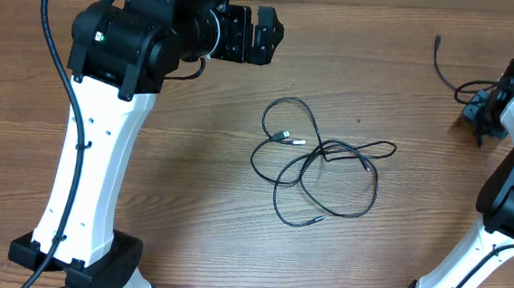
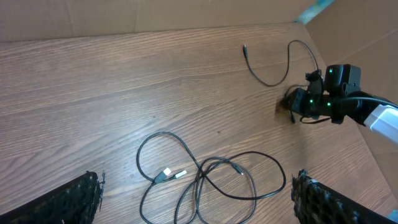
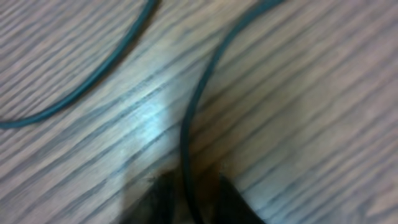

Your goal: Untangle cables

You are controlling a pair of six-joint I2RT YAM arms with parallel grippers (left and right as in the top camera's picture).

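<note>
A tangle of thin black cables [image 1: 319, 162] lies at the table's middle, with two light plugs [image 1: 285, 137] side by side at its left. It also shows in the left wrist view [image 2: 205, 177]. My left gripper [image 1: 272, 36] hovers behind the tangle; its jaws [image 2: 199, 199] are wide open and empty. A separate thin black cable [image 1: 442, 68] lies at the far right, curving to my right gripper [image 1: 480, 112]. That gripper [image 3: 194, 199] is down at the table. Its fingertips sit close on either side of this cable [image 3: 186, 137].
The wooden table [image 1: 191, 185] spreads around the tangle. The left arm's white base column [image 1: 91, 178] stands at the left and the right arm [image 1: 507, 198] at the right edge. A thick black arm wire [image 1: 55, 48] hangs at the far left.
</note>
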